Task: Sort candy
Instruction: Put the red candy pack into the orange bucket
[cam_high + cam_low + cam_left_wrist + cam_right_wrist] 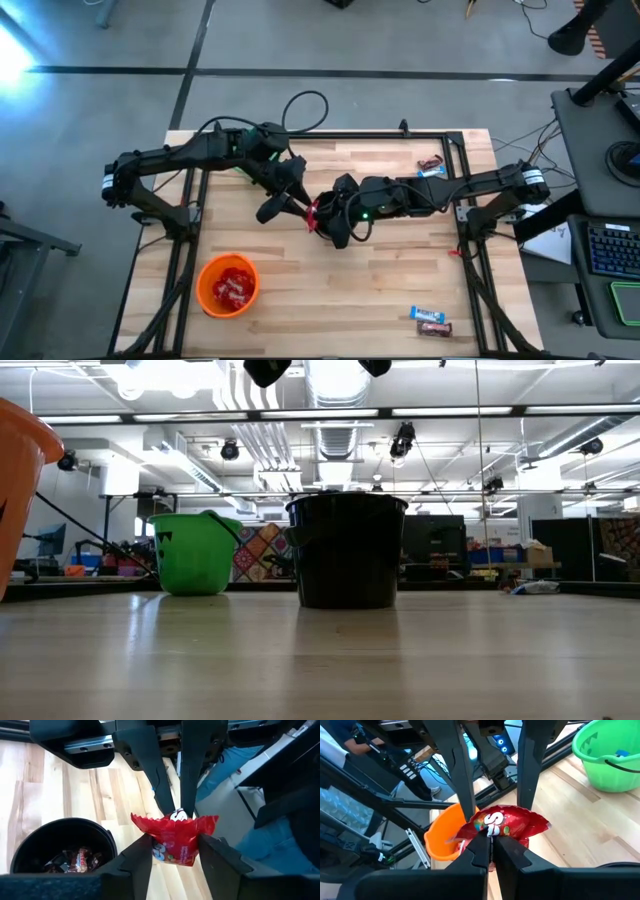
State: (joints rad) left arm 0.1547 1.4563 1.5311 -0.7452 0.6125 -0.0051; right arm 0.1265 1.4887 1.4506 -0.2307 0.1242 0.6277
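Meeting mid-table, both grippers on one red candy pack (176,840), held in air above wood, black cup (60,847) below.

- Right gripper (491,840): fingers pinched shut on pack edge.
- Left gripper (172,851): fingers straddling pack, touching its sides, closing; grip not yet sure.
- Risk: right lets go before left clamps, so pack drops, likely into black cup of dark bars.
- Risk: both pull, wrapper tears.
- Orange cup (228,285) holds red packs; likely target.

Both hands meet over the bench (400,270) middle, left hand (300,207) and right hand (318,218) gripping one candy packet (313,214) between them (off the bench); a cup (228,285) holding candy sits nearer the front left
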